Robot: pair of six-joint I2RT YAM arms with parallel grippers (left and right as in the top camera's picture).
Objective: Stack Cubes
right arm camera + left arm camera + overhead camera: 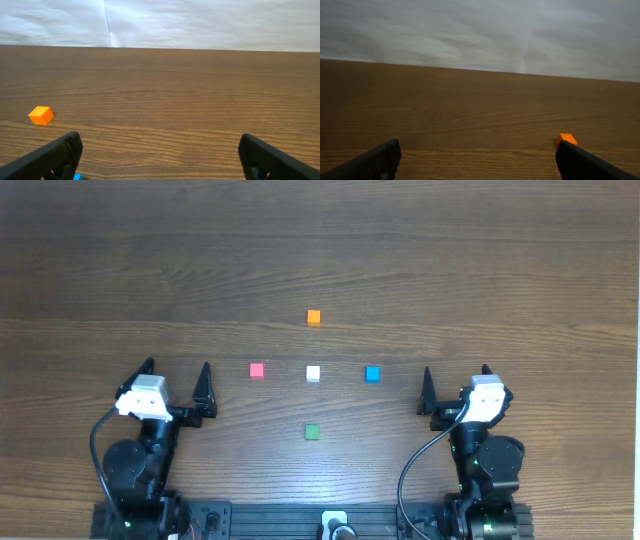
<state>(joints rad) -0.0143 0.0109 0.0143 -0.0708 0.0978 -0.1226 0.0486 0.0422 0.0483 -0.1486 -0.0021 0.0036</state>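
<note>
Both grippers open and empty; five cubes lie singly on the table.

The left gripper (pixel 178 366) sits at the left of the top view with its fingers spread wide, holding nothing. The right gripper (pixel 456 370) stands the same way at the right. Between them runs a row: the pink cube (pixel 257 370) nearest the left gripper, the white cube (pixel 313 373) in the middle, the blue cube (pixel 373 374) nearest the right gripper. The green cube (pixel 312 433) lies nearer the arm bases than the white one, the orange cube (pixel 314 317) farther out. All sit apart on the wooden table (pixel 320 240).
</note>
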